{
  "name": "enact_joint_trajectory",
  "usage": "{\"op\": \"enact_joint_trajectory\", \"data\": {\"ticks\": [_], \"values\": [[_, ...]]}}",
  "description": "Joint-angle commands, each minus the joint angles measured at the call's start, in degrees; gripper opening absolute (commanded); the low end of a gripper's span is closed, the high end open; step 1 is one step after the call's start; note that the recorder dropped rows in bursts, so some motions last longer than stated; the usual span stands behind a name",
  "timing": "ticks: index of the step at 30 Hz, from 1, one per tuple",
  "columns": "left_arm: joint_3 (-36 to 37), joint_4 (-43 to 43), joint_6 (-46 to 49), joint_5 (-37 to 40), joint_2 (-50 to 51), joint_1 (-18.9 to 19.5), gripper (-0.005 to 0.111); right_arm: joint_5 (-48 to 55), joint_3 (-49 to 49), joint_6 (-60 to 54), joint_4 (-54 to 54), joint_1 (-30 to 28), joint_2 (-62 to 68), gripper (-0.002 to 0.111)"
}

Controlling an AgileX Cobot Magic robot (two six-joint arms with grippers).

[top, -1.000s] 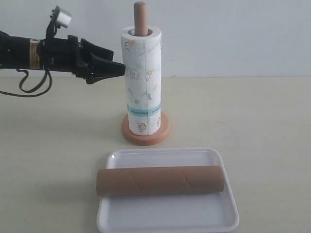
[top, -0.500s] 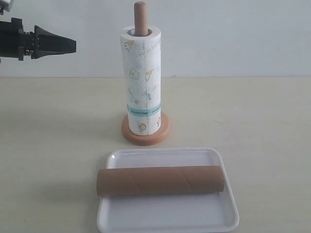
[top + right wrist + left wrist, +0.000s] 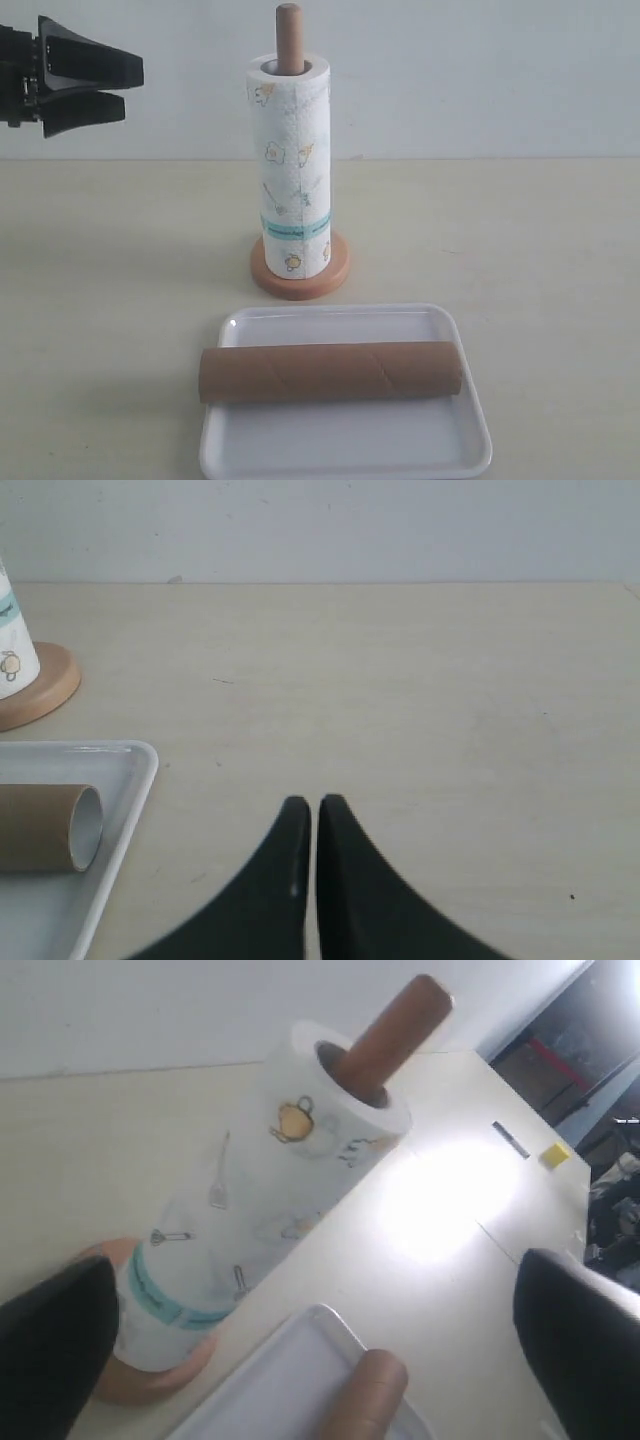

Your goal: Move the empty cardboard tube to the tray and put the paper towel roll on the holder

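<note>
The paper towel roll (image 3: 291,170) stands upright over the pole of the wooden holder (image 3: 300,275), whose rounded tip pokes out above it. Lying across the white tray (image 3: 345,440) is the brown cardboard tube (image 3: 330,372). My left gripper (image 3: 128,88) hangs open and empty at the far left, high above the table and well apart from the roll. Its wrist view shows the roll (image 3: 260,1210), the tray's corner (image 3: 300,1360) and the tube's end (image 3: 365,1395). My right gripper (image 3: 314,805) is shut and empty over bare table, right of the tray (image 3: 120,810) and tube (image 3: 45,828).
The cream table meets a pale wall behind the holder. In the left wrist view the table's far edge carries a small yellow block (image 3: 555,1153) and dark clutter beyond it. The right arm does not show in the exterior view.
My left gripper has moved away from the roll, drawn back to the left and upward, and its fingers have stayed spread. Roll, tube and tray have stayed put.
</note>
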Motion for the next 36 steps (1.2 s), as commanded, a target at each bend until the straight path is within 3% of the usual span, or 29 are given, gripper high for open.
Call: {"op": "enact_joint_trajectory", "data": {"ticks": [1,10,17,25,33,35,36], "values": [[9.6,-3.2,4.2,-0.4,-5.3,0.0,0.107,-0.3,0.0,-0.1,-0.5,-0.2,-0.3,0.003],[27.9,-10.4,9.1,-0.4,-17.0,0.0,0.107,-0.3,0.0,-0.1,-0.5,-0.2,-0.3,0.003],[37.8,-10.2,10.5,-0.4,-28.6,-0.1,0.107,-0.3,0.0,-0.1,-0.5,-0.2,-0.3,0.003],[44.7,-10.0,10.5,-0.4,-40.9,-0.1,0.107,-0.3,0.0,-0.1,-0.5,-0.2,-0.3,0.003],[45.3,-9.5,10.5,-0.4,-47.0,-0.1,0.106,-0.3,0.0,-0.1,-0.5,-0.2,-0.3,0.003],[45.3,-9.5,11.5,-0.4,-47.0,-0.1,0.086,-0.3,0.0,-0.1,-0.5,-0.2,-0.3,0.003],[45.3,-9.5,14.5,-0.4,-47.0,-0.1,0.06,-0.3,0.0,-0.1,-0.5,-0.2,-0.3,0.003]]}}
